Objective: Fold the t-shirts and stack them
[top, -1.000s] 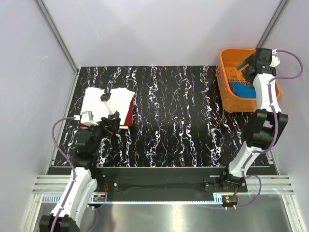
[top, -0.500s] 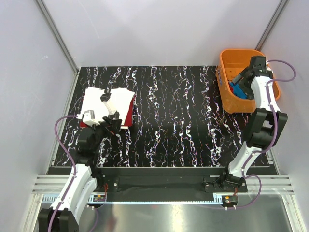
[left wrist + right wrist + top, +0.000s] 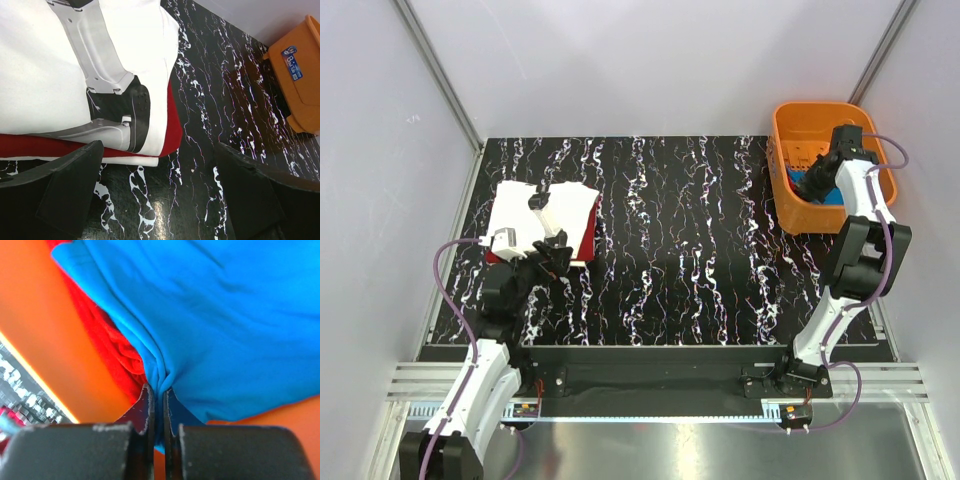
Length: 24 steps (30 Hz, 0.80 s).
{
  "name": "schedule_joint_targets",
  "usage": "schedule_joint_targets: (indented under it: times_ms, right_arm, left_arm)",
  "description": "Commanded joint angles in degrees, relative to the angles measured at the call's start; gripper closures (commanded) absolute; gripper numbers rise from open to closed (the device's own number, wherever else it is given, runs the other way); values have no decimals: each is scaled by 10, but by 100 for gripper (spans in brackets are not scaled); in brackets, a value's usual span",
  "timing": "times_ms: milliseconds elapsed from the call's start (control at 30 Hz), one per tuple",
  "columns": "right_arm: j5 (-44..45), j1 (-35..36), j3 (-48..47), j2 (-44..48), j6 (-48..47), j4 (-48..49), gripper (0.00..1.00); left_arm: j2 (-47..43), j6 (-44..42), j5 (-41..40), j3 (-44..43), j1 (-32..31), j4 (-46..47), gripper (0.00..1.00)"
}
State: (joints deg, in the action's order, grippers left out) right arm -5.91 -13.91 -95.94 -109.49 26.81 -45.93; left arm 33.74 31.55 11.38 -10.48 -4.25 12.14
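Inside the orange basket (image 3: 790,170) lies a bright blue t-shirt (image 3: 230,315) over a brighter red one (image 3: 107,350). My right gripper (image 3: 158,386) reaches down into the basket and is shut on a fold of the blue t-shirt. The top view shows this gripper (image 3: 817,178) low in the basket on the blue cloth (image 3: 835,195). At the table's left a folded white t-shirt with black marks (image 3: 535,215) lies on a dark red one (image 3: 175,125). My left gripper (image 3: 542,262) hovers open just in front of that stack, its fingers (image 3: 65,185) wide apart over bare table.
The basket (image 3: 297,75) stands at the table's far right corner. Grey walls with metal rails enclose the black marbled table (image 3: 690,250) on three sides. The stack sits near the left edge.
My right gripper has dropped down into the basket and closed on the blue t-shirt. The left arm has barely moved.
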Motion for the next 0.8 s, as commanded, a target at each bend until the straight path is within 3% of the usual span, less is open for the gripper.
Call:
schedule_joint_targets:
  times_ms: [0,300,667,767]
  right_arm:
    - [-92,5,-9,21,8,-9,100]
    - [-81,5,-142,69,28,-59,100]
    - [-140,17,-215,108,36,-62,100]
    - [-125,26,-314,91,34,-91,100]
  left_arm:
    - [-8,-3,0,-27,-2,10,1]
    - [-5,-4,-1,-25,-3,13,1]
    - [-5,-6,-3,-25,-7,14,1]
    - [-6,-7,-4,-25,-8,13,1]
